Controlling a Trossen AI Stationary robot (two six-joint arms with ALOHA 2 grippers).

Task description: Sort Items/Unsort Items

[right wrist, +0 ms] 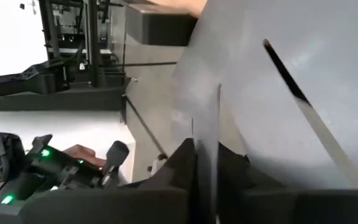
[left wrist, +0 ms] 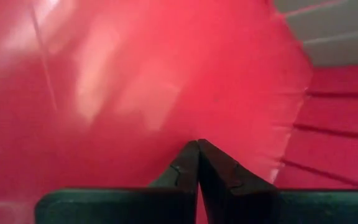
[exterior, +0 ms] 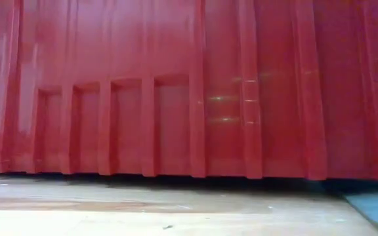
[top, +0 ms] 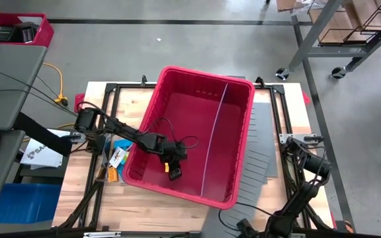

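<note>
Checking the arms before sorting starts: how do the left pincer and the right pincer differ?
The left pincer reaches down inside the large red plastic bin; the right pincer sits outside it, near the table's front edge. The left pincer is shut on nothing, fingertips touching; the right pincer seems closed on the edge of a thin grey slotted sheet. Shared: both are dark and two-fingered, and neither holds a sorting item.

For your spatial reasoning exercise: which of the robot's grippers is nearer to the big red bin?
Left. The left gripper is inside the red bin, low near its front-left corner, fingers shut. The right gripper sits outside the bin, beyond its front-right corner, over the grey sheet.
</note>
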